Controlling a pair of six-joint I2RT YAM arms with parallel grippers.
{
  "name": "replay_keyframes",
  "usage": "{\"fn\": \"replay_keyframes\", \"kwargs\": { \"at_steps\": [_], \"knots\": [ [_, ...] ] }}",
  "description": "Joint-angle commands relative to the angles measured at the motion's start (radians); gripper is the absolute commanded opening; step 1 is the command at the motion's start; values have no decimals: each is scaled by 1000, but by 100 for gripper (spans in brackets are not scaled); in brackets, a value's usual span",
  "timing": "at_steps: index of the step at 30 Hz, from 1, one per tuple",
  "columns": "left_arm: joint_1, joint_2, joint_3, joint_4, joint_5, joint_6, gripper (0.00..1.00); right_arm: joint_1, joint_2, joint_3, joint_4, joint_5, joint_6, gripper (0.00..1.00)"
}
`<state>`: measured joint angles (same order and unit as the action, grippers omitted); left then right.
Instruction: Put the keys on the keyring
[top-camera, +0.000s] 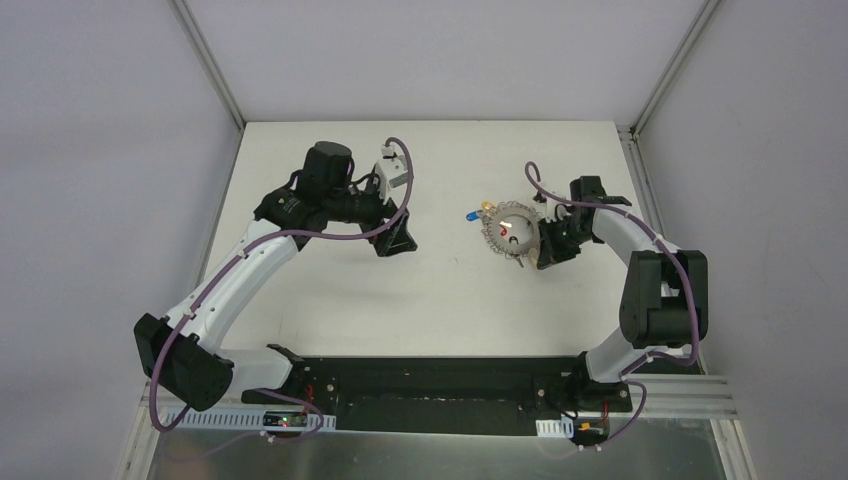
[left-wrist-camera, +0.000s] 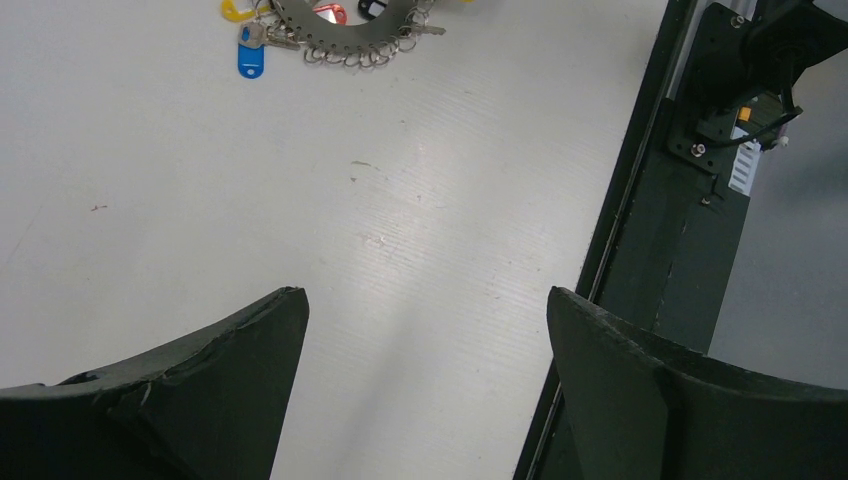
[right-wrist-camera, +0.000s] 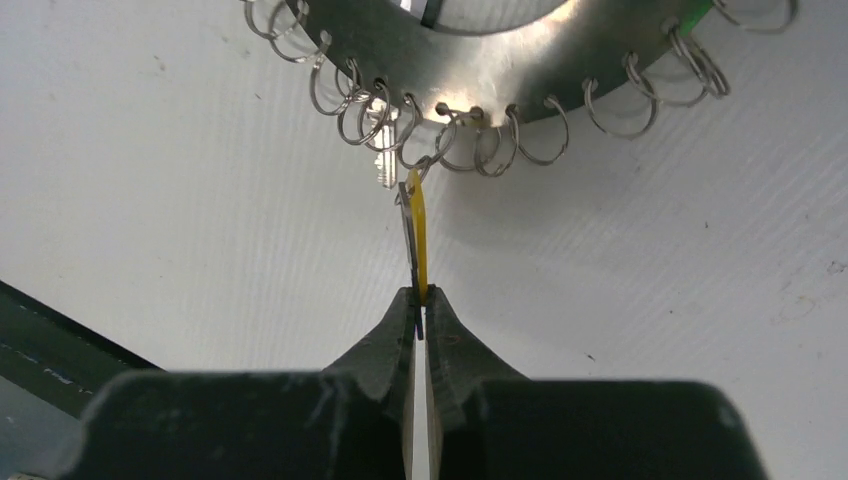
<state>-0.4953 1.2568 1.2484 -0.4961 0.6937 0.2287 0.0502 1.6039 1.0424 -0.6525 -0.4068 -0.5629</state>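
- left gripper (left-wrist-camera: 428, 330): fingers spread wide, plain table (left-wrist-camera: 420, 200) between them and straight ahead, so lots of room to go forward
- far ahead and a bit to its left sits the keyring (left-wrist-camera: 345, 30) with a blue key (left-wrist-camera: 250, 58) beside it, that's the first thing in the path
- off to its right runs the black base rail (left-wrist-camera: 645, 250), that side's walled
- right gripper (right-wrist-camera: 421, 300): tips pinched on a yellow key (right-wrist-camera: 417, 230), and right ahead the ring's rim is packed with wire loops (right-wrist-camera: 400, 115), overlapping, barely any gap
- either side of those tips is just open table
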Motion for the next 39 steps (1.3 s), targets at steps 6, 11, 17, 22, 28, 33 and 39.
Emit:
{"fn": "replay_keyframes", "kwargs": {
  "at_steps": [6,11,17,22,28,33,39],
  "knots": [
    [12,-28,21,-49,-18,31,93,-1,-15,-86,31,106,-22,0],
    [12,-33,30,-76,-84,34,95,-2,-18,-129,38,113,-28,3],
    [12,-50,29,-92,-160,42,97,-5,-17,-160,44,130,-20,14],
    [11,-71,29,-113,-209,50,99,-14,-36,-169,39,138,-2,24],
    [12,-111,22,-141,-294,65,99,-35,-98,-179,12,150,7,37],
    [12,-156,0,-156,-383,76,99,-47,-201,-150,-39,168,9,51],
    [16,-228,-52,-131,-539,70,99,-47,-344,-63,-104,166,33,98]
  ]
}}
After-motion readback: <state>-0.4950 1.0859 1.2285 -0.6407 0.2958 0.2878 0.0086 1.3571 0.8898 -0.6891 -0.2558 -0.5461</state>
